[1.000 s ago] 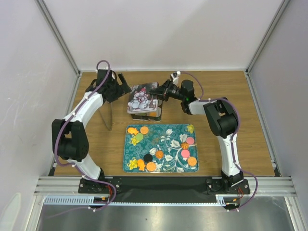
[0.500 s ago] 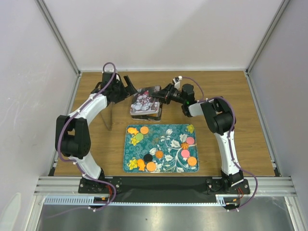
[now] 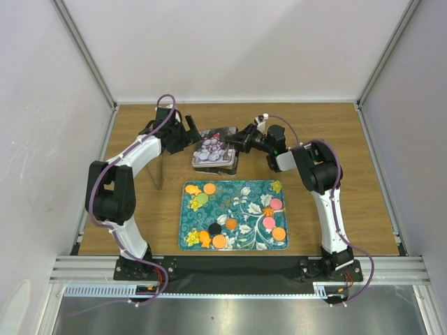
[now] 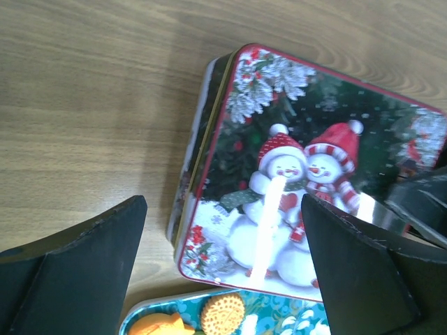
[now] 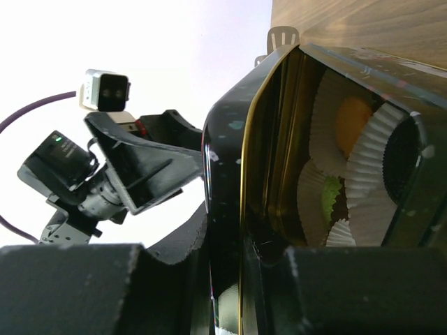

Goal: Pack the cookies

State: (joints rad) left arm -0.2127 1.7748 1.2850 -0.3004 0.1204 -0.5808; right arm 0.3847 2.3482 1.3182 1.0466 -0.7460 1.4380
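**Lid pinched over the tin, cookies left on the tray**
The right gripper [image 5: 225, 283] is closed narrowly on the edge of the snowman lid [image 4: 307, 167], with a gap showing above the tin [image 5: 356, 68]. The left gripper [image 4: 222, 206] gapes wide and holds nothing, just beside it. Many cookies [image 3: 219, 241] lie on the tray [image 3: 183, 209] (others sit in paper cups [image 5: 328, 105] inside). A skewed lid could jam or shove the unbraced tin.

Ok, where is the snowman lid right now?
Top view: the snowman lid lies over its tin at the far middle of the table, just beyond the floral tray, its right edge pinched by the right gripper.
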